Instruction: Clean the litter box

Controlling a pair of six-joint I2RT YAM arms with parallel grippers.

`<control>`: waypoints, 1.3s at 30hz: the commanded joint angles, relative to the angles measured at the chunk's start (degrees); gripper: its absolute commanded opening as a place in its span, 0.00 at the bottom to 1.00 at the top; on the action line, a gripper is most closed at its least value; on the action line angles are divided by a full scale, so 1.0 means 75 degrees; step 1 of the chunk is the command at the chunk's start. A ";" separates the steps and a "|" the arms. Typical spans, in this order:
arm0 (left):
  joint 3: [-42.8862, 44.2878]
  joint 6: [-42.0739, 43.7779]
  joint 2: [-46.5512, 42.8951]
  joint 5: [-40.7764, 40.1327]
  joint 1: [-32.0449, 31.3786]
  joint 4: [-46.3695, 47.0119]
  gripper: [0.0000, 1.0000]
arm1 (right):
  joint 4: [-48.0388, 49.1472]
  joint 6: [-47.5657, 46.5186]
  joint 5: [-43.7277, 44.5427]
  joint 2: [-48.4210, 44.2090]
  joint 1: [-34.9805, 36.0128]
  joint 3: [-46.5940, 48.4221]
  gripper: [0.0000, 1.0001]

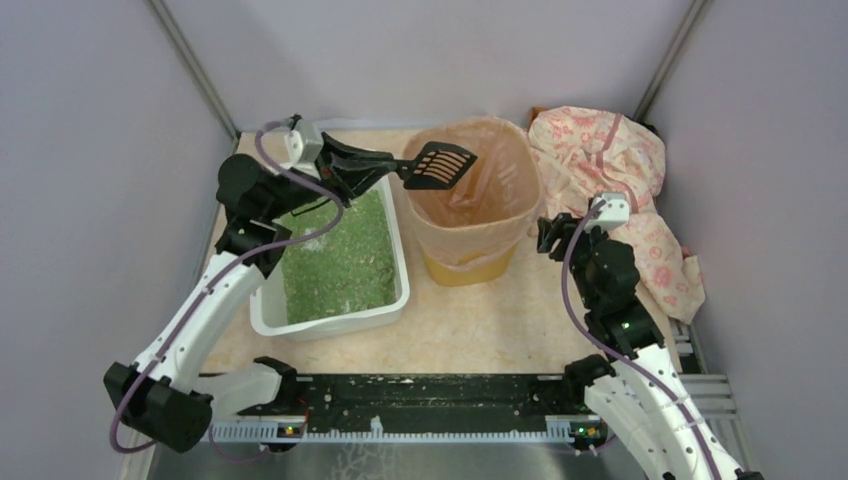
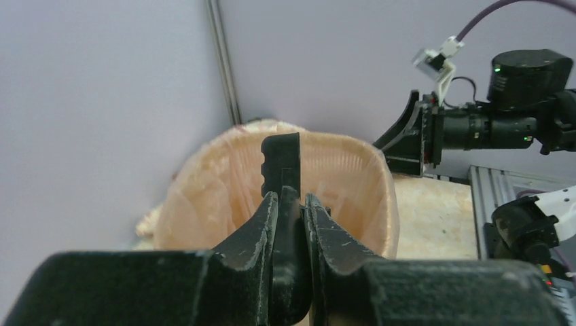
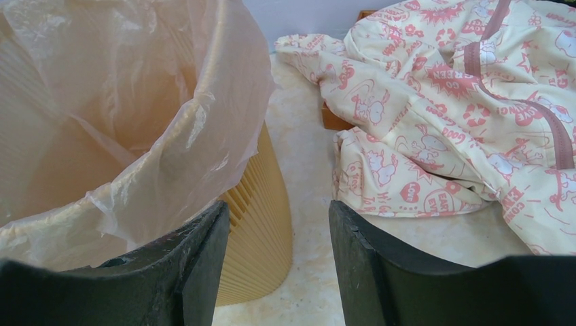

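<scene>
A white litter box point(image 1: 333, 322) filled with green litter point(image 1: 338, 255) sits at the left of the table. My left gripper point(image 1: 374, 165) is shut on the handle of a black slotted scoop point(image 1: 440, 165), holding its head over the bag-lined yellow bin point(image 1: 470, 262). In the left wrist view the scoop point(image 2: 282, 163) stands edge-on between the fingers point(image 2: 261, 227), above the bin's mouth point(image 2: 333, 176). My right gripper point(image 1: 548, 235) hangs open just right of the bin point(image 3: 261, 204), nothing between its fingers point(image 3: 204, 261).
A cream cloth with pink print point(image 1: 620, 180) is heaped at the back right, near my right arm; in the right wrist view the cloth point(image 3: 462, 109) lies just beyond the fingers. Grey walls enclose the table on three sides.
</scene>
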 commanded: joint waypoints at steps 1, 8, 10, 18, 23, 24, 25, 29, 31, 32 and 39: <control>-0.0086 0.0963 -0.0273 0.0560 -0.0021 0.0851 0.00 | 0.0446 0.0084 -0.0024 0.0054 -0.0030 0.0046 0.56; 0.0096 -0.0575 -0.0297 -0.0301 0.0014 0.1515 0.00 | 0.0282 0.0079 0.0227 -0.0111 -0.0022 0.0183 0.56; 0.0264 -0.0858 -0.0483 -0.1261 0.0097 0.1296 0.00 | 0.0213 0.0045 0.0429 -0.0297 -0.0030 0.0224 0.56; 0.1088 -0.1250 -0.1216 -0.5565 0.0625 -0.2757 0.00 | 0.0397 0.0048 0.1133 -0.1250 -0.0026 0.0216 0.56; 0.0371 -0.1475 -0.1960 -0.6617 0.0795 -0.3994 0.00 | 0.1054 -0.0051 0.1254 -0.2114 -0.0029 0.0179 0.56; 0.0249 -0.1564 -0.2116 -0.6686 0.0823 -0.4134 0.00 | 0.1052 -0.0106 0.1235 -0.2173 -0.0023 0.0291 0.56; 0.0180 -0.1658 -0.2213 -0.6740 0.0864 -0.4325 0.00 | 0.1058 -0.0172 0.1160 -0.2177 -0.0026 0.0473 0.56; 0.0269 -0.1971 -0.2241 -0.6625 0.1087 -0.5358 0.00 | 0.1058 -0.0459 0.0026 -0.1598 -0.0031 0.1434 0.56; 0.0273 -0.1994 -0.2251 -0.6364 0.1259 -0.5731 0.00 | 0.0976 -0.0493 -0.1431 -0.0925 -0.0031 0.2004 0.54; 0.0224 -0.1989 -0.2301 -0.6253 0.1359 -0.5807 0.00 | 0.0817 -0.0395 -0.1987 -0.0464 -0.0023 0.2315 0.54; -0.0115 -0.1891 -0.1949 -0.4766 0.2525 -0.5484 0.00 | 0.0413 -0.0543 -0.3108 0.2067 0.0322 0.3884 0.56</control>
